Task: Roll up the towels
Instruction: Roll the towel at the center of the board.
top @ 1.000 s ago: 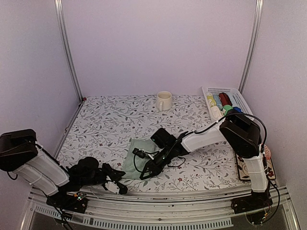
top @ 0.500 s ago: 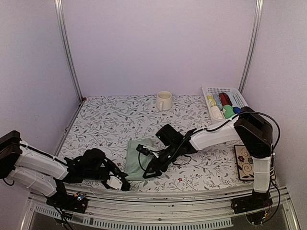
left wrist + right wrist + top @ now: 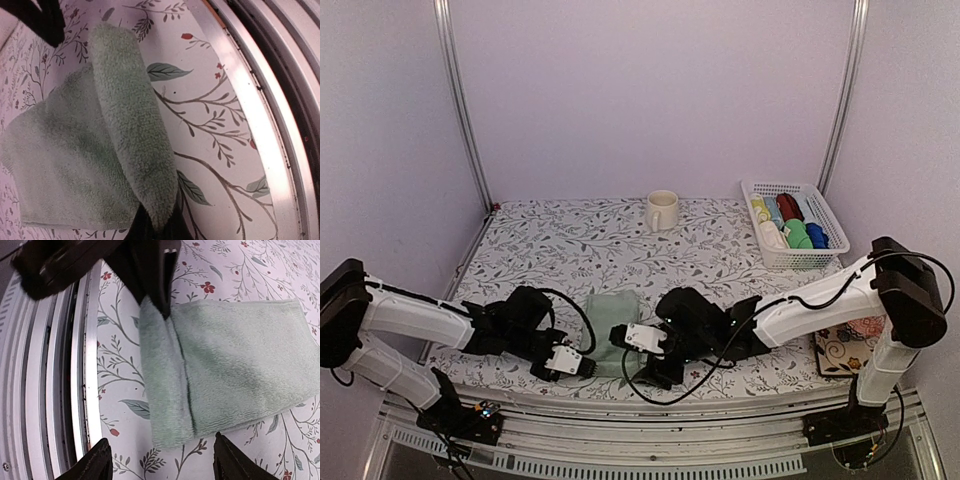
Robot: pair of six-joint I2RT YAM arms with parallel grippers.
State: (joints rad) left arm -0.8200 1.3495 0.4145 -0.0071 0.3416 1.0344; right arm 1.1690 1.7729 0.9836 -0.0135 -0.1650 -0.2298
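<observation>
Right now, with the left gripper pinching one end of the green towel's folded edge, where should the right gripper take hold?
Probably the free end of the folded strip along the near edge of the green towel, opposite the shut left gripper. Come in from the right end: the open right gripper is lined up there, and the doubled layer gives something thick to pinch.

Premises: a robotics test cell, not a home.

Grounds: plain pale wall panels [image 3: 650, 90] close in three sides, framed by aluminium uprights [image 3: 460, 110]. A metal rail [image 3: 670, 422] runs along the near edge. Beside it stand the left arm [image 3: 415, 318] and the right arm [image 3: 815, 305], with exposed cabling.

The bench [image 3: 540, 250] has a floral cover and carries household props: a mug [image 3: 661, 210], a white basket [image 3: 798, 262] of rolled cloths and a green towel [image 3: 612, 315].
</observation>
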